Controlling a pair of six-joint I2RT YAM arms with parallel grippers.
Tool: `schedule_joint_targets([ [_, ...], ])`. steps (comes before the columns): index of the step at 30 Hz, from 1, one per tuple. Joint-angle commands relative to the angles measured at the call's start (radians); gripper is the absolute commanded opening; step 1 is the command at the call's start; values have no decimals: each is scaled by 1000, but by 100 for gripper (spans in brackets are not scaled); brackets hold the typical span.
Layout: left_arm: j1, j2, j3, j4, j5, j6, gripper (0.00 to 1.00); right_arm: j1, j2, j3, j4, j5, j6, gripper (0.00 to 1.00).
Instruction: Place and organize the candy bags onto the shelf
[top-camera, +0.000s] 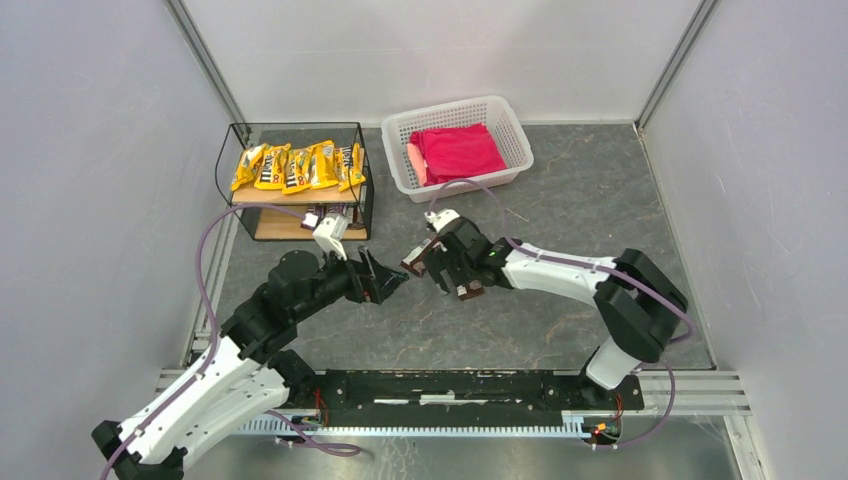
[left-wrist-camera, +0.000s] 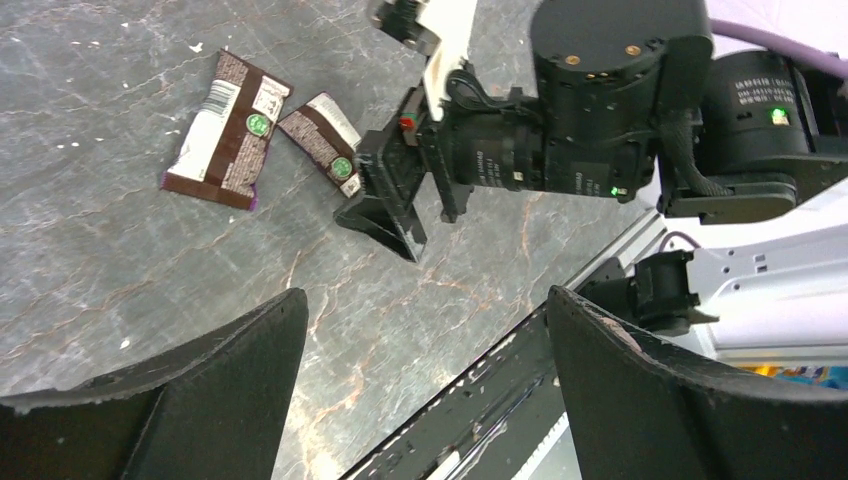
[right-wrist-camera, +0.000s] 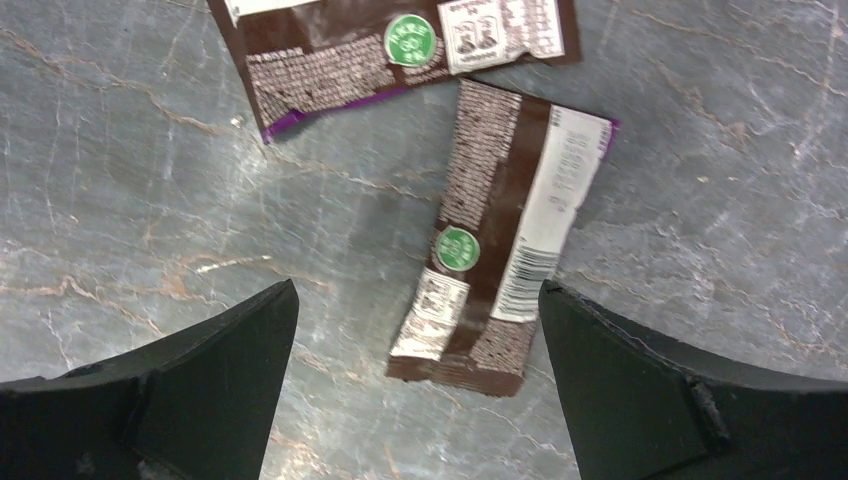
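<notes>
The shelf (top-camera: 233, 160) stands at the back left. Several yellow candy bags (top-camera: 297, 166) lie in a row on its top board, and dark ones (top-camera: 326, 214) lie on the lower board. Two dark brown candy bags lie flat on the table mid-way: one (top-camera: 414, 262) (right-wrist-camera: 400, 45) (left-wrist-camera: 225, 130) and another (top-camera: 470, 291) (right-wrist-camera: 505, 230) (left-wrist-camera: 322, 138). My right gripper (top-camera: 441, 272) (right-wrist-camera: 417, 300) is open and points down just above the second bag, whose near end lies between the fingers, closer to the right finger. My left gripper (top-camera: 387, 285) (left-wrist-camera: 425, 300) is open and empty, just left of the bags, facing the right gripper (left-wrist-camera: 385, 205).
A white perforated basket (top-camera: 500, 106) holding a red cloth (top-camera: 458, 150) stands at the back, right of the shelf. Grey walls close in both sides. The black base rail (top-camera: 450, 390) runs along the near edge, and it also shows in the left wrist view (left-wrist-camera: 470, 400).
</notes>
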Motion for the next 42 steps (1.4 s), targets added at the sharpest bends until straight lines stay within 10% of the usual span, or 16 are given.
schedule_joint_targets([
  [1, -1, -35, 59, -97, -51, 97, 95, 40, 56, 69, -2, 106, 36, 98],
  [42, -1, 123, 199, -106, -160, 132, 96, 2, -81, -277, 354, 116, 28, 57],
])
